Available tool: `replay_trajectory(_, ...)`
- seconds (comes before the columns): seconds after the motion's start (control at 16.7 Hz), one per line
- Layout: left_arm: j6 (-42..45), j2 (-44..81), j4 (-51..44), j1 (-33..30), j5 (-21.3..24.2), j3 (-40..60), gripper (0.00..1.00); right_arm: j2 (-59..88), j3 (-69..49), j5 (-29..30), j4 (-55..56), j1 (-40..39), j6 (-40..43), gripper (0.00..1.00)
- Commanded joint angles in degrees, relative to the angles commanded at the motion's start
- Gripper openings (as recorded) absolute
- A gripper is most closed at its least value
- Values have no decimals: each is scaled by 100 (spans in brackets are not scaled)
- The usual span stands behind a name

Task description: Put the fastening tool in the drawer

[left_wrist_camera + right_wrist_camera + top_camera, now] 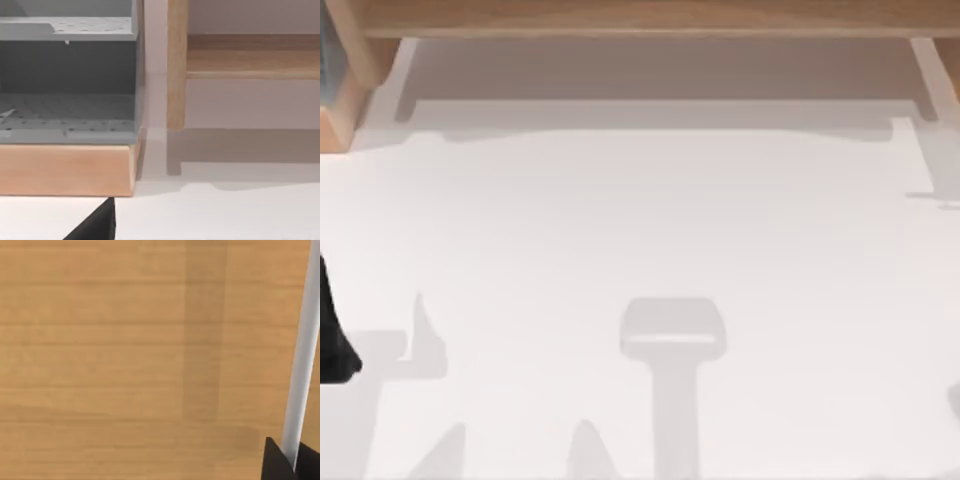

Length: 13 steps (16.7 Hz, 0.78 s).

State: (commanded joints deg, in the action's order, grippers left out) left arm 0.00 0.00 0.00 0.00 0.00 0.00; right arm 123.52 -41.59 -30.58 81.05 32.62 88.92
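A white table is lying under even light, with soft grey shadows falling across its near half. A wooden frame is running along its far edge, and a grey shelf unit is sitting on a wooden base at the far left corner.

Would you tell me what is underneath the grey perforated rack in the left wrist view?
The grey rack sits on a light wooden base, which rests on the white table. Its two perforated shelves look bare; whatever lies deeper inside is cut off. A dark gripper tip shows below.
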Motion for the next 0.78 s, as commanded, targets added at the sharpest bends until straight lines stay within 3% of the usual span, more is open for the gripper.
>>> replay_trajectory(0.42,0,0,0,0,0,0,100,-126,239,-152,199,144,4,0)
replay_trajectory(0.78,0,0,0,0,0,0,100,-462,1198,-696,817,672,7,0)
